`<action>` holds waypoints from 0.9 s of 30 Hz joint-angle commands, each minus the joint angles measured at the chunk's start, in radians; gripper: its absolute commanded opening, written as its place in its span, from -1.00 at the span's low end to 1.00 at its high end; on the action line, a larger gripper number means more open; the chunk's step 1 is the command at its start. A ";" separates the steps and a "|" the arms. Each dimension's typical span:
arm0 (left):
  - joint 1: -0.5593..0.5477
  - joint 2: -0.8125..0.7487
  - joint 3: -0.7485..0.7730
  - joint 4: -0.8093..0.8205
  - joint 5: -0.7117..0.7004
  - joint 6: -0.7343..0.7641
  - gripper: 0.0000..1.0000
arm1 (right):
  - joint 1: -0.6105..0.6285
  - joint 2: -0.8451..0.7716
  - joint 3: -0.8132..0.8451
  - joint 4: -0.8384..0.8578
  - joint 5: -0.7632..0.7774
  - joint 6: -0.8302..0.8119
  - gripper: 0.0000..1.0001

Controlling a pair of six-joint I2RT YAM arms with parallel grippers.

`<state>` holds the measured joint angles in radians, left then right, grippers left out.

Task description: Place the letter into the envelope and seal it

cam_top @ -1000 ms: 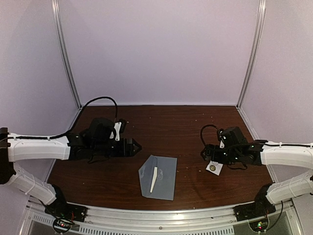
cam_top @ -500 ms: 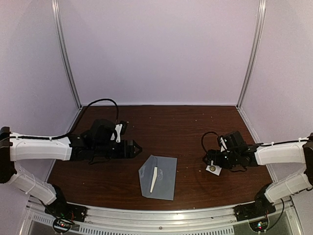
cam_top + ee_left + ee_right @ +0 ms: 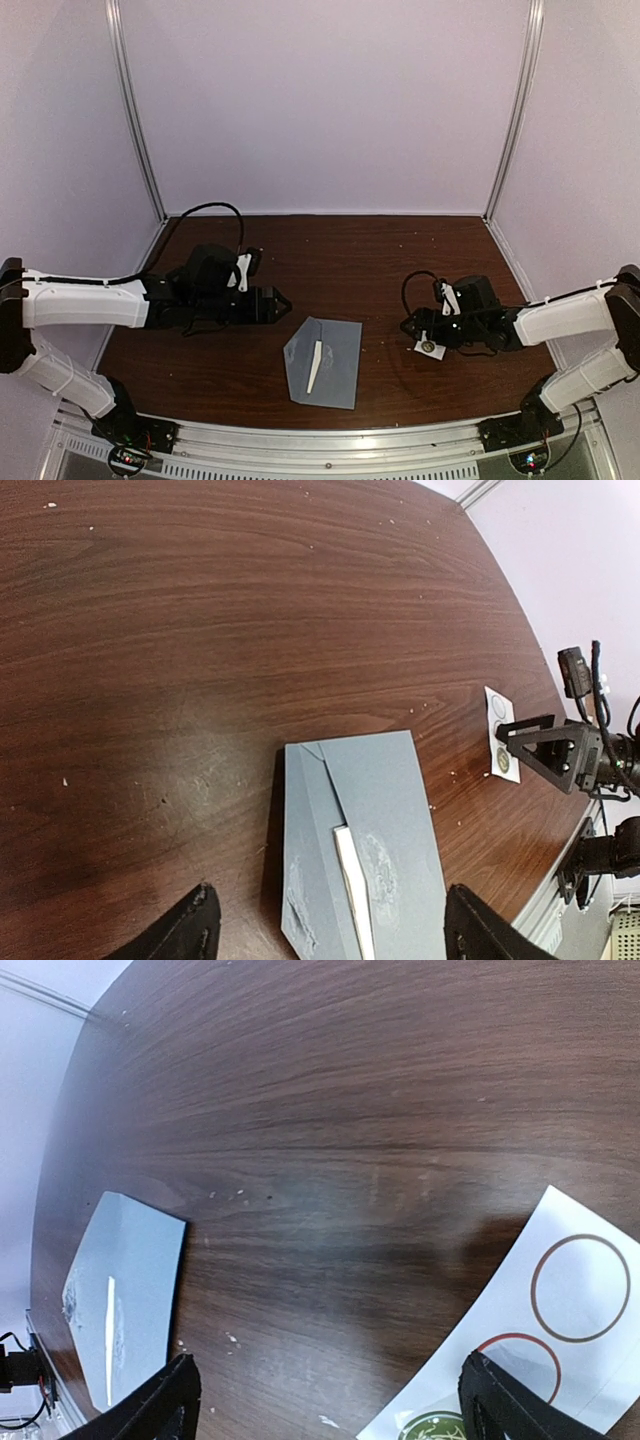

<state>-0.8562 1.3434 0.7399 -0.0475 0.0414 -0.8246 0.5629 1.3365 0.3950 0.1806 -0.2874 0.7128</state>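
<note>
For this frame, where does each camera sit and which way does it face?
Top: above and behind the arms, looking down on the table; both arms, left hand and right hand show.
Left wrist: on the left arm, facing right across the envelope; own fingertips show.
Right wrist: low over the sticker strip, facing left; own fingertips show.
Shared: both wrist views show the envelope.

I work over a dark wood-grain table, flecked with pale specks. Plain lilac walls close it in at nine, twelve and three o'clock; an aluminium rail runs at six.
</note>
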 commanded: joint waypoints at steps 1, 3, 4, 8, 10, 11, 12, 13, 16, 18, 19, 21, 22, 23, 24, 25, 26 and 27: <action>0.006 0.015 0.004 0.073 0.013 0.009 0.57 | 0.077 0.075 -0.040 0.000 -0.064 0.087 0.80; 0.006 0.019 0.007 0.074 0.014 0.010 0.57 | 0.111 0.101 -0.030 0.026 -0.062 0.111 0.79; 0.006 0.021 0.007 0.074 0.016 0.011 0.57 | 0.128 0.115 -0.023 0.037 -0.061 0.122 0.79; 0.006 0.023 0.007 0.080 0.023 0.009 0.57 | 0.204 0.171 0.029 0.072 -0.052 0.159 0.79; 0.008 0.025 0.004 0.092 0.026 0.006 0.57 | 0.243 0.205 0.062 0.092 -0.054 0.178 0.79; 0.007 0.027 0.002 0.101 0.030 0.002 0.57 | 0.261 0.222 0.079 0.098 -0.056 0.183 0.78; 0.006 0.031 0.000 0.112 0.035 -0.002 0.57 | 0.276 0.236 0.098 0.103 -0.060 0.187 0.78; 0.005 0.036 0.001 0.123 0.042 -0.006 0.57 | 0.288 0.245 0.114 0.103 -0.061 0.188 0.77; -0.009 0.065 0.014 0.151 0.052 -0.016 0.56 | 0.298 0.223 0.151 0.074 -0.056 0.184 0.76; -0.030 0.102 0.039 0.164 0.049 -0.021 0.56 | 0.298 0.171 0.187 0.001 -0.025 0.158 0.77; -0.047 0.124 0.056 0.172 0.051 -0.024 0.56 | 0.297 0.136 0.204 -0.046 0.000 0.139 0.77; -0.070 0.175 0.091 0.196 0.060 -0.031 0.56 | 0.286 0.069 0.232 -0.140 0.045 0.099 0.81; -0.080 0.203 0.109 0.213 0.070 -0.034 0.55 | 0.273 0.036 0.236 -0.168 0.058 0.078 0.82; -0.092 0.232 0.125 0.230 0.077 -0.039 0.54 | 0.255 0.008 0.234 -0.202 0.061 0.066 0.83; -0.104 0.265 0.148 0.245 0.088 -0.044 0.52 | 0.231 -0.020 0.226 -0.222 0.059 0.057 0.83; -0.116 0.294 0.171 0.257 0.097 -0.046 0.51 | 0.206 -0.051 0.216 -0.237 0.057 0.045 0.83; -0.128 0.328 0.197 0.261 0.104 -0.048 0.49 | 0.177 -0.069 0.202 -0.246 0.054 0.036 0.83; -0.138 0.360 0.224 0.267 0.113 -0.048 0.48 | 0.150 -0.084 0.187 -0.250 0.047 0.029 0.84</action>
<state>-0.9562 1.6119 0.8661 0.1127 0.1074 -0.8570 0.7940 1.3174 0.6037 0.0525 -0.2798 0.8040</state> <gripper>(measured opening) 0.751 0.916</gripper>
